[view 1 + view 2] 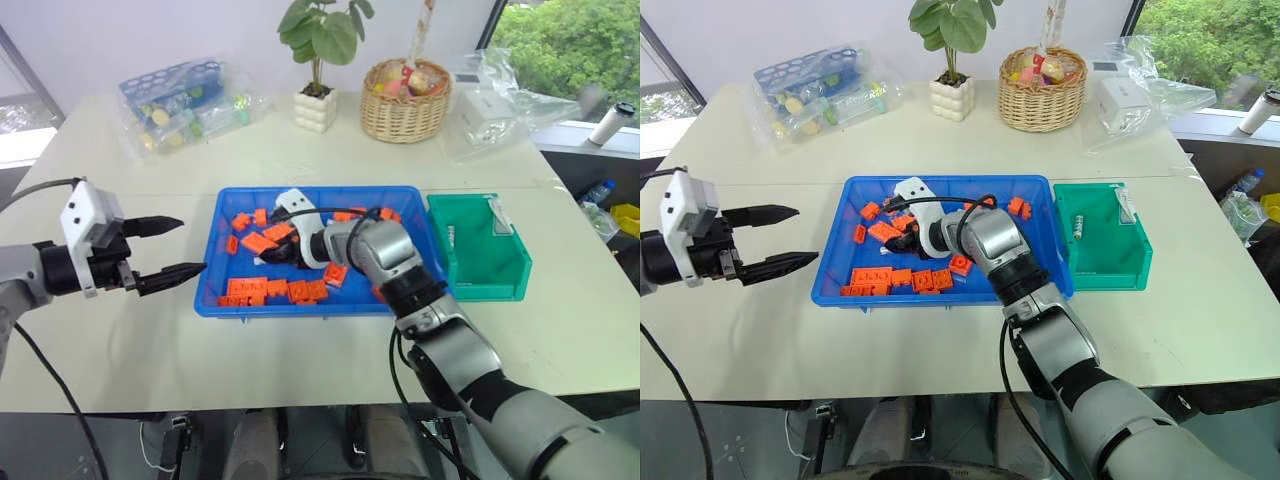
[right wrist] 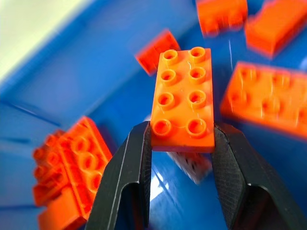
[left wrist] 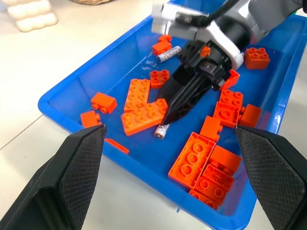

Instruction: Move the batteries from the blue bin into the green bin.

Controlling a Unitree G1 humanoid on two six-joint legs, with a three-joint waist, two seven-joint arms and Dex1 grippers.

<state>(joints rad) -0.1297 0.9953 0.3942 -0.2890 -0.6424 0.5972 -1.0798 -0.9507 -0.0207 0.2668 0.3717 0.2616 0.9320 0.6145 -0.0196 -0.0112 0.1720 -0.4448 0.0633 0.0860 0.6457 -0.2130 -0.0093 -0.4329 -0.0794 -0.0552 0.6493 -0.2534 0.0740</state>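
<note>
The blue bin (image 1: 215,300) lies mid-table with many orange bricks and two batteries in it. One battery (image 3: 168,52) rests near the far wall. The other battery (image 3: 162,130) lies at the tips of my right gripper (image 3: 166,119). In the right wrist view my right gripper (image 2: 182,129) has both fingers pressed against the sides of an orange brick (image 2: 183,96), and the battery's end (image 2: 193,166) shows just beneath it. The green bin (image 1: 480,285) stands against the blue bin's right side with a battery (image 1: 451,238) inside. My left gripper (image 1: 170,247) hovers open left of the blue bin.
At the back of the table stand a clear bag of coloured items (image 1: 185,100), a potted plant (image 1: 318,95), a wicker basket (image 1: 405,100) and plastic-wrapped boxes (image 1: 490,110). Bare tabletop (image 1: 300,360) runs in front of the bins.
</note>
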